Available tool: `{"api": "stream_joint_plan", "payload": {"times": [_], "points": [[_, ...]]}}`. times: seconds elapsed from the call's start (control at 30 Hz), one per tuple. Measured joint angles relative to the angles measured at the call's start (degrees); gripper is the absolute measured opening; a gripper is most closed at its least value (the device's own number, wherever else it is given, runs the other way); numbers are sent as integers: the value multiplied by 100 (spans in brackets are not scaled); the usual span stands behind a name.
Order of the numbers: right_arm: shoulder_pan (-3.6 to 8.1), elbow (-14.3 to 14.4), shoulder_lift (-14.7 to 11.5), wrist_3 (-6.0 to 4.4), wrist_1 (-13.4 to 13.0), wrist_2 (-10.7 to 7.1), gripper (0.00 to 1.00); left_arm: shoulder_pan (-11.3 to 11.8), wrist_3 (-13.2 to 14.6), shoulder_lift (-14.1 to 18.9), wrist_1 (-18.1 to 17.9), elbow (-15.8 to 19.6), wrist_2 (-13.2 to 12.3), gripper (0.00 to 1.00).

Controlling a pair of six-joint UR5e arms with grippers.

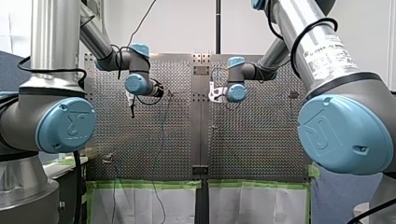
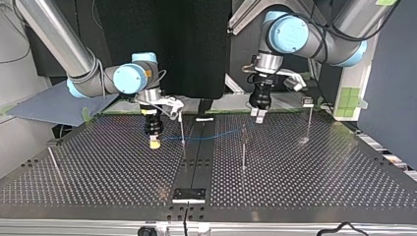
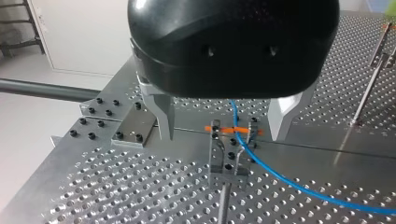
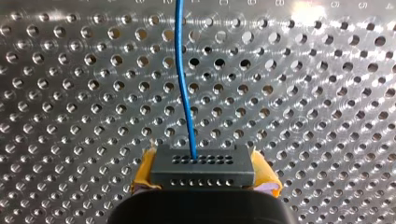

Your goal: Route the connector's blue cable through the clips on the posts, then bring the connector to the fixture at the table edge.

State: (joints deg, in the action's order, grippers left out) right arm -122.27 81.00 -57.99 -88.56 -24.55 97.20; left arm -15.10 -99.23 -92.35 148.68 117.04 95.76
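On the silver tube of my right arm (image 1: pixel 299 28), at the upper right of the front view, there is a pale label (image 1: pixel 329 58). Its top line reads "UNIVERSAL ROBOTS" in dark capitals that run slantwise along the tube. The smaller lines of print below it on the same label are too fine to read. The big blue joint cap (image 1: pixel 343 133) at the right of that view bears a raised monogram that looks like "UR". The blue cap (image 1: pixel 65 125) on my left arm (image 1: pixel 51 37), at the left of the view, bears the same mark, turned on its side.
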Motion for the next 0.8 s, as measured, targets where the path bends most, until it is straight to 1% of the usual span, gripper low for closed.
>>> {"api": "stream_joint_plan", "payload": {"times": [0.13,0.3,0.37,0.57,0.8], "points": [[-2,0,1,-3,8,-34,12,-18,61,13,80,-39,54,99],[-2,0,1,-9,10,-42,12,-56,177,19,142,-51,233,99],[0,0,1,-13,11,-44,12,-69,190,20,148,-51,266,99],[11,1,3,-31,42,-56,12,-111,187,22,160,-51,299,99],[7,0,4,-40,71,-70,12,-117,102,22,147,-51,306,99]]}}
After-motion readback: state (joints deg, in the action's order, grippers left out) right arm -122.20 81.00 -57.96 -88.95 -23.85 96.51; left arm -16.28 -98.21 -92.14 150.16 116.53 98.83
